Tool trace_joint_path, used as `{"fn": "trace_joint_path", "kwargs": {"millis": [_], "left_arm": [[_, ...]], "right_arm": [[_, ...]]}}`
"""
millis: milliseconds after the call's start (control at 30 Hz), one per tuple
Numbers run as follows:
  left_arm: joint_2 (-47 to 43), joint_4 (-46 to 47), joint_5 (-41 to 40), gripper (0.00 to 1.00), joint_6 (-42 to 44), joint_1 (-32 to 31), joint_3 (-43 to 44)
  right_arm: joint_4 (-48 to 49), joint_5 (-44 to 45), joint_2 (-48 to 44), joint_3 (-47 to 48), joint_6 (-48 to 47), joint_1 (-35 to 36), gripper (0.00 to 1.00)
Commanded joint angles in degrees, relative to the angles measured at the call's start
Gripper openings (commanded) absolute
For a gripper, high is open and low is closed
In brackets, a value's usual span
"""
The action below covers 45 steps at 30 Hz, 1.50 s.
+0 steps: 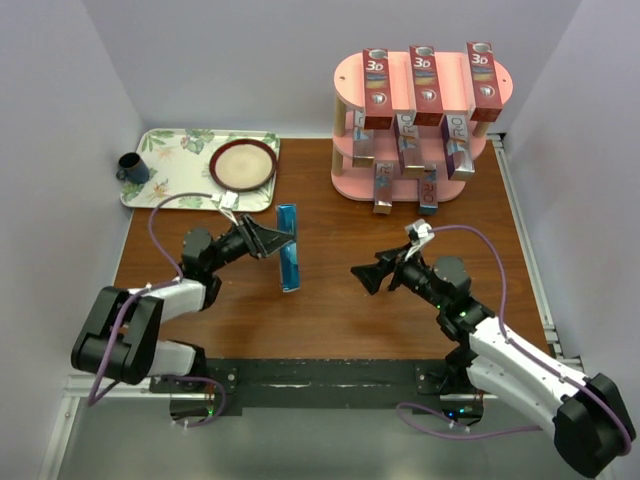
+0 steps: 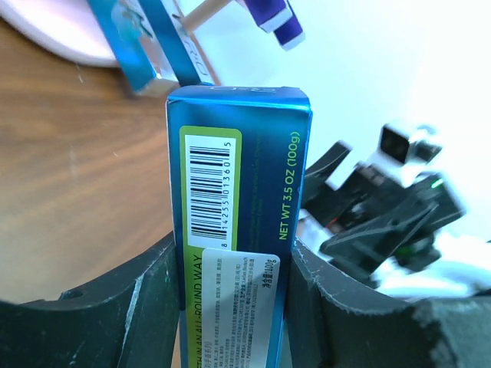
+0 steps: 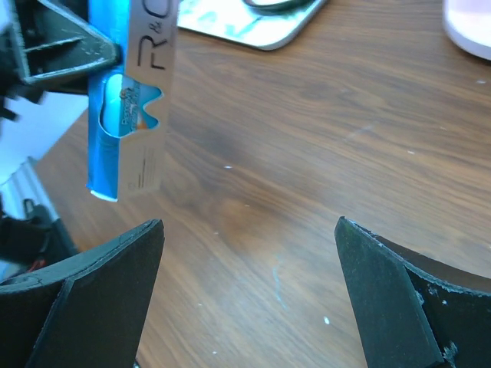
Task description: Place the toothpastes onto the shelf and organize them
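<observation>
Top view: the shelf (image 1: 350, 80) holds eight toothpastes (image 1: 410, 152) — three red "3D" cartons (image 1: 428, 85) on top, three silvery ones on the middle tier, two on the lowest. A ninth, the teal carton (image 1: 290, 255), sits clamped in the left gripper (image 1: 277, 240) over the table (image 1: 340, 320).

Left wrist: fingers (image 2: 153, 307) pinch its sides; "NET WT 3.5 OZ (100g)" and a barcode read clearly.

Right wrist: the right gripper (image 3: 249, 224) gapes wide, empty — the carton's other face shows a large "R".

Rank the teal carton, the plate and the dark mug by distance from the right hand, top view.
1. Teal carton, held in the left hand.
2. Plate, on the floral tray.
3. Dark mug, at the tray's left edge.
</observation>
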Motion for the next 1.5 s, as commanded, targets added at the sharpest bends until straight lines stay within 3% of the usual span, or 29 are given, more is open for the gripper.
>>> {"fn": "trace_joint_path", "kwargs": {"millis": [0, 33, 300, 433, 667, 1200, 1467], "left_arm": [[6.43, 43.24, -3.86, 0.22, -21.03, 0.42, -4.55], [8.03, 49.29, -4.66, 0.22, -24.62, 0.42, -4.91], [5.33, 49.26, -8.79, 0.21, -22.72, -0.54, -5.35], [3.74, 49.26, -9.94, 0.21, -22.54, -0.98, -4.21], [2.51, 49.26, -10.99, 0.21, -22.37, -1.16, -3.16], [-1.54, 49.26, -12.66, 0.22, -23.42, -1.33, -2.19], [-2.68, 49.26, -12.84, 0.22, -23.6, -1.69, -2.28]], "right_arm": [[7.98, -6.38, 3.13, 0.69, 2.71, 0.16, 0.98], [9.12, -7.61, 3.67, 0.69, 3.23, 0.25, 0.98], [18.53, -7.18, 10.61, 3.06, 6.31, 3.76, 0.98], [26.0, -6.83, 18.25, 6.3, 12.27, 8.32, 0.98], [42.95, -8.4, 29.24, 9.21, 24.76, 10.27, 0.98], [48.77, -8.58, 42.43, 12.9, 29.6, 13.43, 0.96], [57.72, -11.48, 48.92, 14.92, 34.52, 13.7, 0.86]]}}
